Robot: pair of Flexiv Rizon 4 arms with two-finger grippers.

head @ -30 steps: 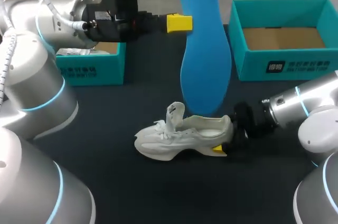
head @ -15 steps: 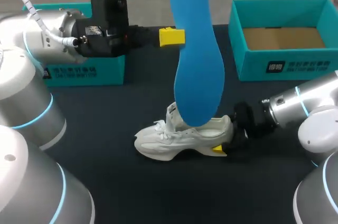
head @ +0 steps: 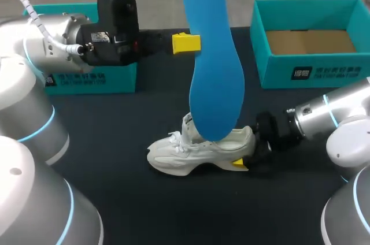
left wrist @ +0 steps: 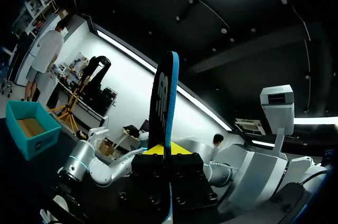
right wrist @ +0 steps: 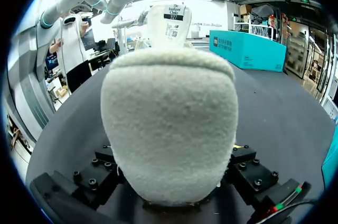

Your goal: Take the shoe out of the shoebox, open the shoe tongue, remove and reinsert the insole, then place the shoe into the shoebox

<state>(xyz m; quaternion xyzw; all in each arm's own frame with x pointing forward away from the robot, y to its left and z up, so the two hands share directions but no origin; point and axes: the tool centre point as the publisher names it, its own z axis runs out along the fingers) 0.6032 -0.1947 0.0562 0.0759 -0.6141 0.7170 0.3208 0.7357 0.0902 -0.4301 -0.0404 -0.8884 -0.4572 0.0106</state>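
White shoe (head: 191, 150) upright, blue insole (head: 214, 83) on end above, open teal shoebox (head: 277, 74)

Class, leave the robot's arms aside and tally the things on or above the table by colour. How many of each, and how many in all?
Teal boxes: 2
Blue insole: 1
White shoe: 1
Total: 4

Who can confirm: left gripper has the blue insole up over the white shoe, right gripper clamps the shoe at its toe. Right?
Wrong on the toe. The right gripper clamps the white shoe at its heel, with the toe pointing away from it, as the head view shows. The left gripper does have the blue insole up over the shoe.
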